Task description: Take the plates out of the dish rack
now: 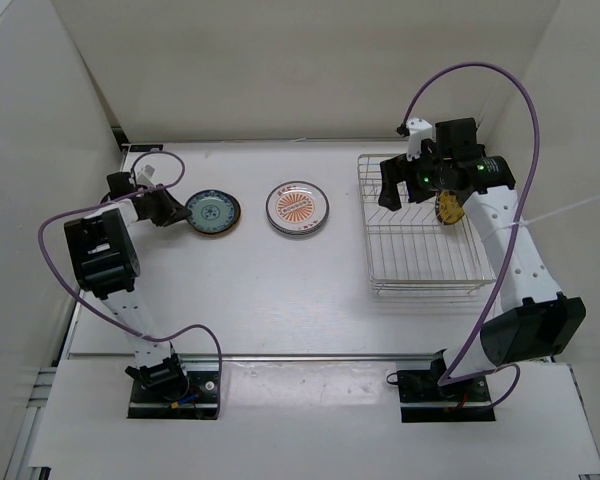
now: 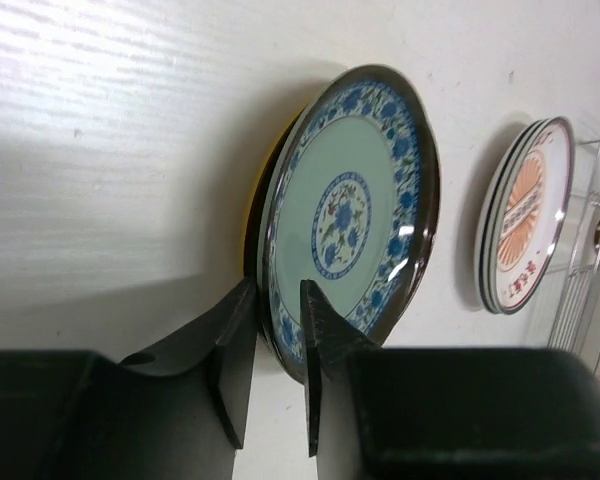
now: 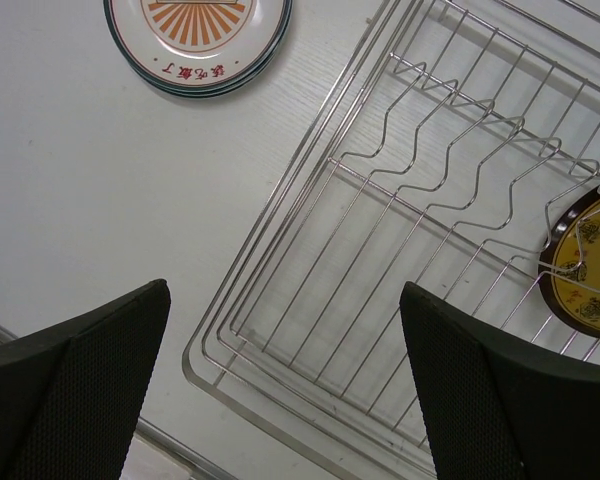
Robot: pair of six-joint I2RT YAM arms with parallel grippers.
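Observation:
A teal-blue patterned plate (image 1: pixel 213 212) lies on the table at the left, seemingly on top of a yellow-edged plate whose rim shows in the left wrist view. My left gripper (image 1: pixel 172 210) is opening around its near rim, one finger on each side (image 2: pixel 278 360). An orange sunburst plate (image 1: pixel 298 207) lies mid-table on another plate, and also shows in the right wrist view (image 3: pixel 198 30). A yellow plate with brown pattern (image 1: pixel 450 207) stands in the dish rack (image 1: pixel 420 270). My right gripper (image 1: pixel 400 190) hangs open and empty above the rack's left part (image 3: pixel 280 380).
White walls close in the table on the left, back and right. The rack's wavy plate dividers (image 3: pixel 460 130) rise inside it. The yellow plate (image 3: pixel 590 270) sits toward the rack's right side. The right arm's purple cable loops above the rack.

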